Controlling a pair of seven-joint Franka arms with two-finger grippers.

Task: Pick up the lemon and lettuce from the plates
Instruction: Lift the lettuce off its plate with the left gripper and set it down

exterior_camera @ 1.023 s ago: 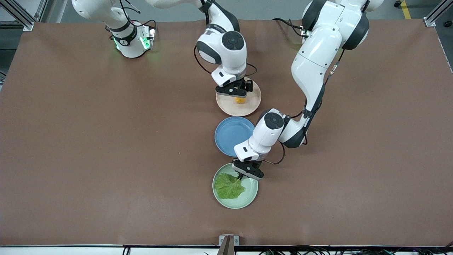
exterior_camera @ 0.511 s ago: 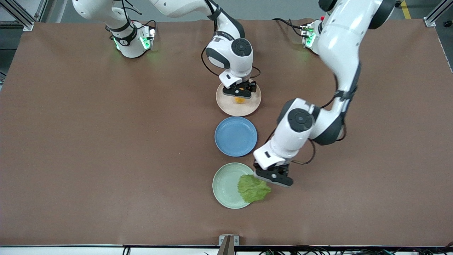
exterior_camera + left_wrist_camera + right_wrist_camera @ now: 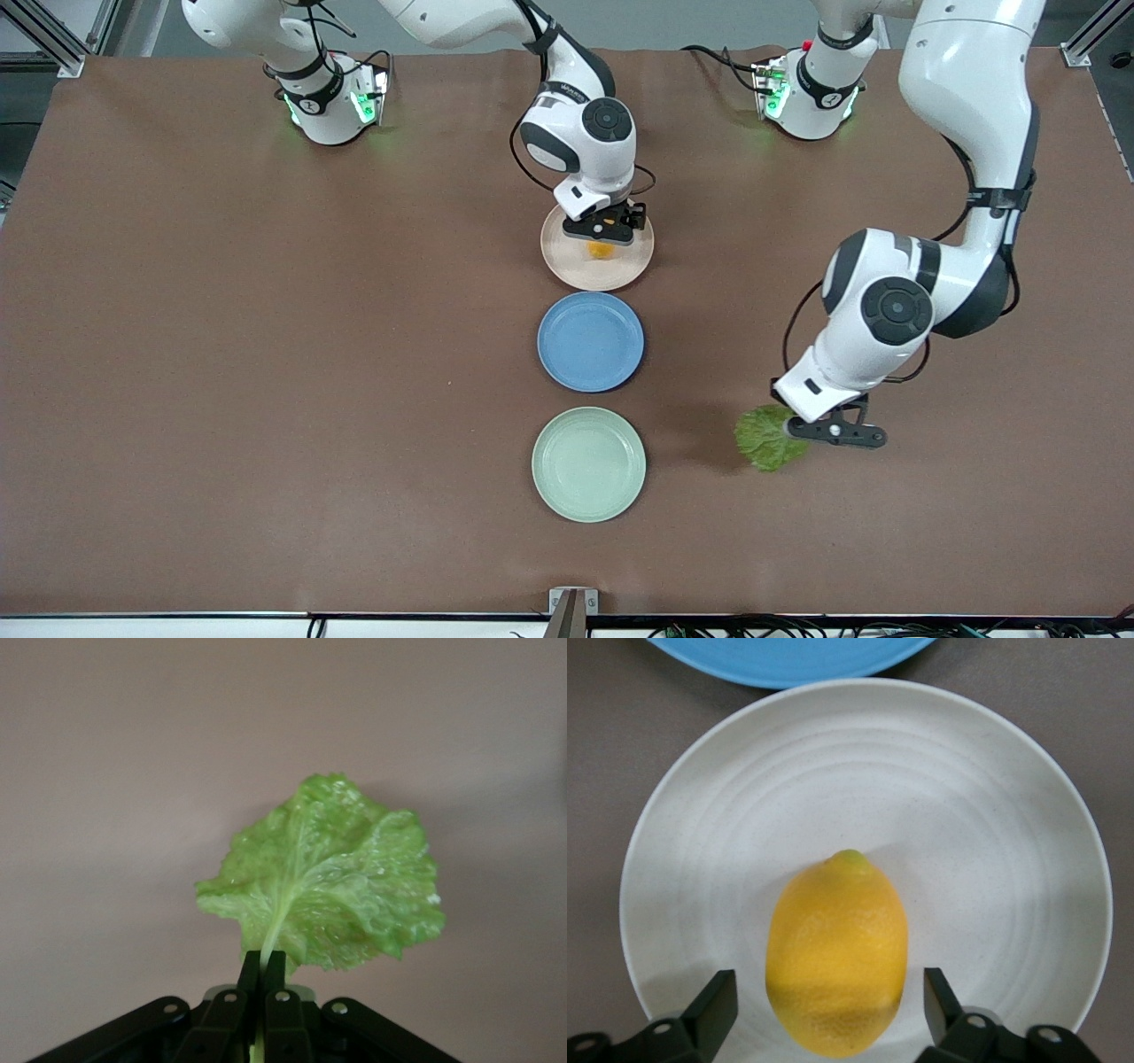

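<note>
Pinching the lettuce [image 3: 330, 881] stem, left gripper [image 3: 262, 979] hangs over bare worktop [image 3: 266, 354]; right gripper's [image 3: 833, 1010] fingers [image 3: 713, 1005] stand open around the lemon [image 3: 837, 952], clearest in the wrist view.

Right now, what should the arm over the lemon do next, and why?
Probably close the right pincer on the lemon: its fingers straddle the fruit, apart from it, on the beige plate. The left pincer already holds the lettuce.

- No readable text, label, brand, number or sign shows in any view.
- A small dark marking on the white base of the right arm [image 3: 323, 97] is too small to make out.
</note>
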